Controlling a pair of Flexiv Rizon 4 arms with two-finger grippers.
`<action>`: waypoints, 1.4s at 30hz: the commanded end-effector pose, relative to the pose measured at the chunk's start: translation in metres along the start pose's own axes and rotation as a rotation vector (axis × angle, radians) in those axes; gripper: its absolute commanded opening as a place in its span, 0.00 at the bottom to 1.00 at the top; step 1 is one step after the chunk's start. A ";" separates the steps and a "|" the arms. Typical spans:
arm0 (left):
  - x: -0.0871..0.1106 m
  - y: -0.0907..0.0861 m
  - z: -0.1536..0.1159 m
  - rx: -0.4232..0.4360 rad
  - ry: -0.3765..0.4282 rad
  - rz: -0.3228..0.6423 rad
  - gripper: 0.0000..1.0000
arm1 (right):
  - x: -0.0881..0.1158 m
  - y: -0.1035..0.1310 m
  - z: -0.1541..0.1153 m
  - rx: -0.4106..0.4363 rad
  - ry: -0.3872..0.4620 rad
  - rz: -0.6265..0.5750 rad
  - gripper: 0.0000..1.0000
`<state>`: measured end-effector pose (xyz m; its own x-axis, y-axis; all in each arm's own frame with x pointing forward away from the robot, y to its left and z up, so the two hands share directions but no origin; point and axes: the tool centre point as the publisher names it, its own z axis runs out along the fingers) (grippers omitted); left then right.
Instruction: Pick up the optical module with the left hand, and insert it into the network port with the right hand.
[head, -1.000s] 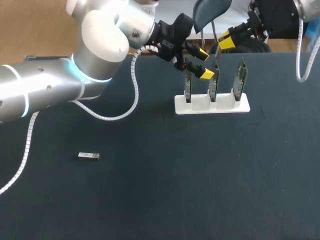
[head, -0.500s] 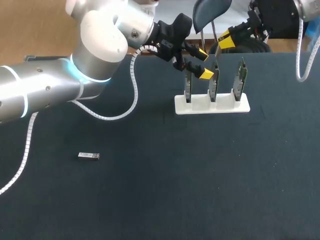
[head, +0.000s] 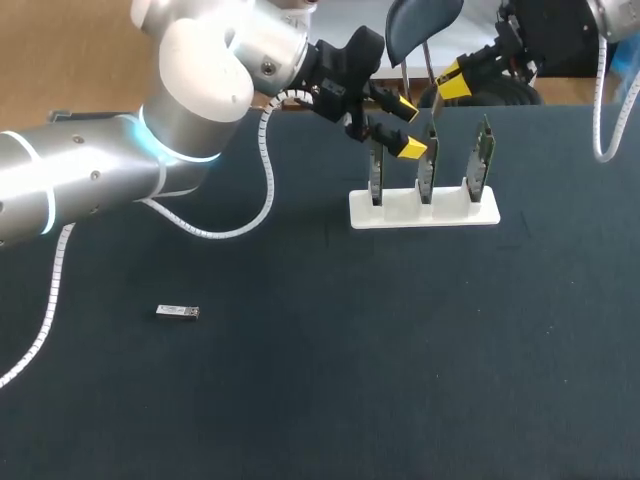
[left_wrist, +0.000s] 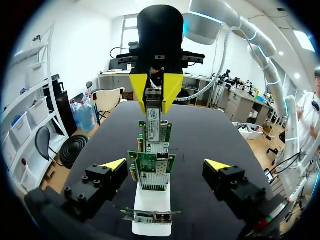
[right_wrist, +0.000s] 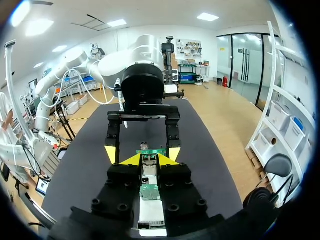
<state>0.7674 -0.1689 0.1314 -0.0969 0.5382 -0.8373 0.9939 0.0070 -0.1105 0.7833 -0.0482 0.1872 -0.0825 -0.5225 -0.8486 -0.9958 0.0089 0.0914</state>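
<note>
From above, the module (head: 178, 312), a small silvery metal bar, lies flat on the dark matte table (head: 330, 380), well apart from both arms, while another is already held in the right gripper. The left gripper (head: 408, 128) hangs beside the nearest of three thin green cards (head: 428, 165), spread wide and holding nothing. The cards stand on edge in a white slotted stand (head: 400, 213), probably so that their openings face a sideways approach. The right gripper (head: 450, 80) waits high behind the row, likely so that it can push a module in later. In the left wrist view, the left gripper (left_wrist: 166, 164) is splayed either side of the stand (left_wrist: 151, 212), with the cards (left_wrist: 147, 177) lined up ahead, each carrying a boxy metal port (left_wrist: 163, 161). The right gripper (left_wrist: 155, 95) faces it from beyond the row. In the right wrist view, the right gripper (right_wrist: 149, 159) sits over the card tops. It grips a module. The left gripper (right_wrist: 142, 152) shows spread beyond.
</note>
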 end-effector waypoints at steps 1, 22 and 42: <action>0.000 0.002 0.001 0.003 0.003 0.001 1.00 | -0.001 0.000 0.003 -0.004 0.021 -0.005 0.00; 0.000 0.002 0.001 0.003 0.003 0.001 1.00 | 0.012 0.007 0.014 -0.017 0.104 0.001 0.00; 0.000 0.002 0.001 0.003 0.003 0.001 1.00 | 0.018 0.010 0.016 -0.018 0.135 0.008 0.00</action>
<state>0.7677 -0.1691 0.1311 -0.0967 0.5381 -0.8373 0.9939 0.0067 -0.1105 0.7736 -0.0445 0.1663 -0.0850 -0.6317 -0.7705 -0.9936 -0.0036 0.1125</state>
